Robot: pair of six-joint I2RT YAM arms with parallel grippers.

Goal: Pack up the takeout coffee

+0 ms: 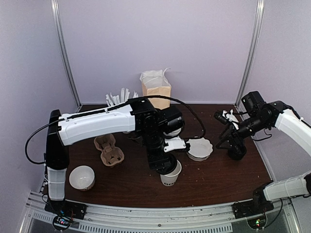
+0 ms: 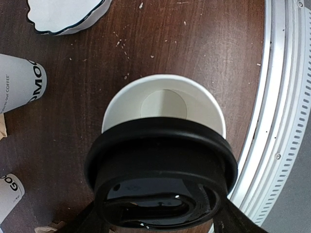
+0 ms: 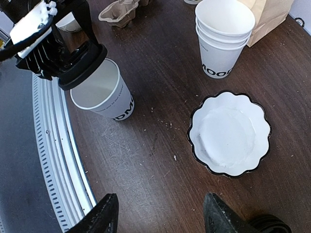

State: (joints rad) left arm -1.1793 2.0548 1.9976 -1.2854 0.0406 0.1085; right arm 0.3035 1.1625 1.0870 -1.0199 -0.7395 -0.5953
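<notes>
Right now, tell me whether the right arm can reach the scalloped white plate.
Probably yes: the open right gripper hangs to the right of the scalloped plate, with nothing between them.

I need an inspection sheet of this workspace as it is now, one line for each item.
Surface: dark wooden table, scattered crumbs.
Job's things: open paper cup upright; black lid over part of its mouth, not seated.
Clutter: cup stack, scalloped plate, cup carrier, white bowl, paper bag.
Grippers: left gripper part open around the lid; right gripper open, empty.
Cables: black cable loops off the table's left edge.
Surroundings: pale walls, metal rail at the near edge.
</notes>
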